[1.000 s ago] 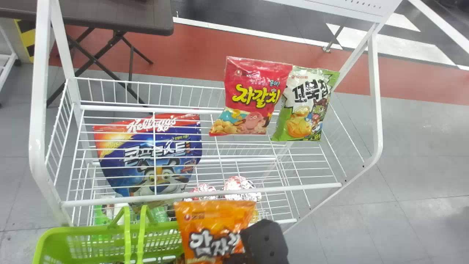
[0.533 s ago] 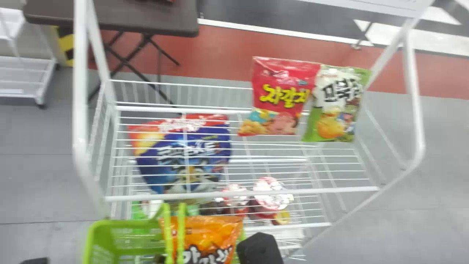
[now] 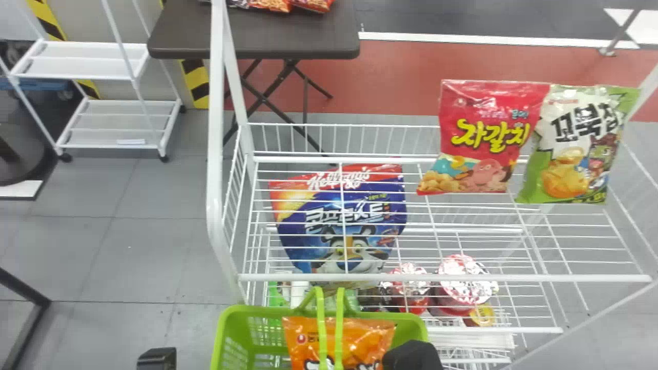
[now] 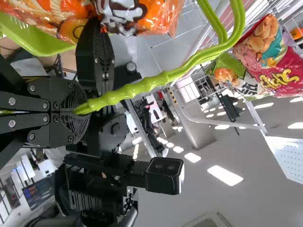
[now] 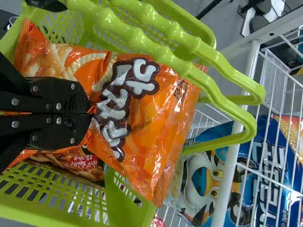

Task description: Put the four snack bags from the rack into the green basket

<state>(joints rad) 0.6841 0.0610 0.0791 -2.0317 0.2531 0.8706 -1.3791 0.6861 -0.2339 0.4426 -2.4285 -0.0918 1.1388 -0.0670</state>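
The orange snack bag (image 3: pixel 367 341) is over the mouth of the green basket (image 3: pixel 221 334), seen behind the basket's handles (image 3: pixel 321 313) in the head view. The right hand (image 3: pixel 413 355) is at the basket's right side, and the bag extends forward from it. In the right wrist view the right hand (image 5: pixel 90 113) is clenched on the bag, its fingers pressed together over the gathered film. Whether the bag also rests on the basket cannot be told.

The left hand (image 3: pixel 157 358) is low on the basket's left. In the left wrist view the left hand (image 4: pixel 78 111) is closed around one green handle. Inside the basket, beneath the orange bag, lies another snack packet (image 5: pixel 83 165).

The red snack bag (image 3: pixel 486 128) and the green-and-white snack bag (image 3: pixel 570 149) stand side by side on the white rack (image 3: pixel 442 278), beyond the basket and to its right.
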